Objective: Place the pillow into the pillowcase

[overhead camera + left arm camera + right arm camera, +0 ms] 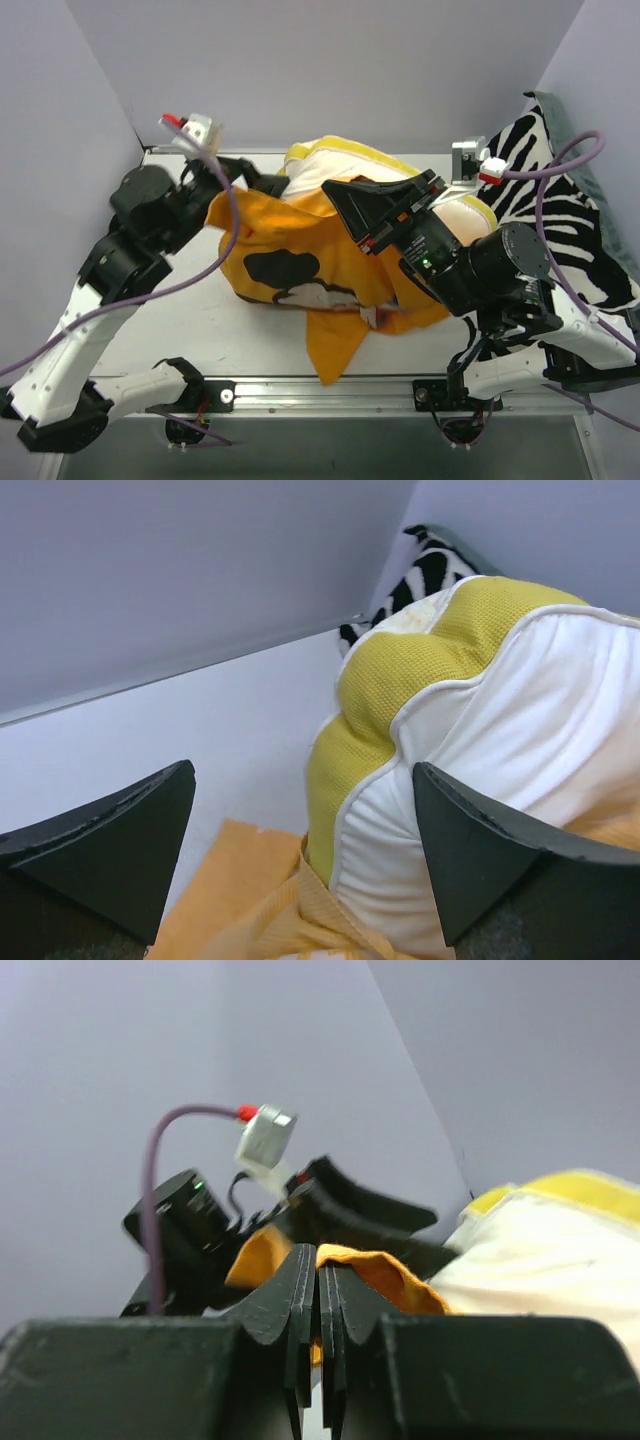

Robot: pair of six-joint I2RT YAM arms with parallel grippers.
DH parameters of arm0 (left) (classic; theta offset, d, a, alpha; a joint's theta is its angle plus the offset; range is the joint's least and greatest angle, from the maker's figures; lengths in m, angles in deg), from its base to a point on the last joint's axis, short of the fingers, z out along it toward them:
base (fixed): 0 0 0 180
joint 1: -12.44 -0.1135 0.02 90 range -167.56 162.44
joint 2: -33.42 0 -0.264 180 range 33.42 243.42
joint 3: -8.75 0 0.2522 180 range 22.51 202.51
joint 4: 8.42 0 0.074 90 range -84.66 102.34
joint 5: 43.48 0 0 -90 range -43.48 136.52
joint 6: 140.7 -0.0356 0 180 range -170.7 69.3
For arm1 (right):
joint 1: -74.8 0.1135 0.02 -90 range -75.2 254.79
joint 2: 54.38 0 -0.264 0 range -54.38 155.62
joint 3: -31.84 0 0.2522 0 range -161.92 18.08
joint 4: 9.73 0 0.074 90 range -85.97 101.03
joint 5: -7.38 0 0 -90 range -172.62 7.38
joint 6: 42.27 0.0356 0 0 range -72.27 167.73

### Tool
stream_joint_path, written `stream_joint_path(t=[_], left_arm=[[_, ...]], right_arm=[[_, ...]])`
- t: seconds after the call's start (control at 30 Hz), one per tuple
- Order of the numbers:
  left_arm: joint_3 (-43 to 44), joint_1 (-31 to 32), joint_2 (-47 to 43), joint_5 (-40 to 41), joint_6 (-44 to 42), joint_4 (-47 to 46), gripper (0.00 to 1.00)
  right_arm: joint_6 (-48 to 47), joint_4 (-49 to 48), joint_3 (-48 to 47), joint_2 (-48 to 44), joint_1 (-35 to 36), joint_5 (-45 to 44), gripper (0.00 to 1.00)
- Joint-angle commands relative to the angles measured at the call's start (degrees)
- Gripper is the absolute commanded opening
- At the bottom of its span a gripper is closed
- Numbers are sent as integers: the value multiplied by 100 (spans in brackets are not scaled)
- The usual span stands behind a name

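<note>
The orange pillowcase (270,232) lies crumpled mid-table, with part of its black Mickey print showing. The cream-white pillow (335,158) with yellow-green trim sticks out of its far side, the rest covered by fabric. My left gripper (262,183) is open at the case's far left edge. In the left wrist view its fingers (100,850) straddle the pillow's end (520,710), with orange fabric (240,900) below. My right gripper (340,195) is shut on a fold of the pillowcase (375,1270) held above the pillow (540,1250).
A zebra-striped cushion (570,220) leans in the back right corner, beside my right arm. It also shows in the left wrist view (425,570). Grey walls close in the table at the left, back and right. A metal rail (320,390) runs along the near edge.
</note>
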Motion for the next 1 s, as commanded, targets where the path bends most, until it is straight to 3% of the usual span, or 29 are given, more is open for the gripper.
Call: stream_joint_path(t=[0.0, 0.13, 0.33, 0.5, 0.67, 0.87, 0.93, 0.97], left_arm=[[-376, -9, -1135, -1172, 112, -664, 97], [-436, -9, -1346, -1911, 200, -101, 97], [-614, -18, -1821, -1577, 322, -266, 97], [-735, -9, -1567, -2422, 614, -180, 98], [-940, 0, -1673, -1499, -282, 31, 97], [-789, 201, -961, -2104, -793, -258, 98], [-780, 342, -751, -2490, -749, -372, 93], [-772, 386, -688, -2675, -723, -373, 84]], right_arm=[[-789, -1664, -452, 196, 48, -27, 0], [-774, -1576, -452, 354, -172, 25, 0], [-685, -1312, -399, 390, -207, -176, 0], [-659, -1181, -417, 381, -198, -142, 0], [-580, -1049, -426, 284, -198, -28, 0], [-325, -856, -382, 293, -181, 87, 0], [-264, -864, -364, 311, -189, 131, 0], [-255, -855, -364, 319, -189, 140, 0]])
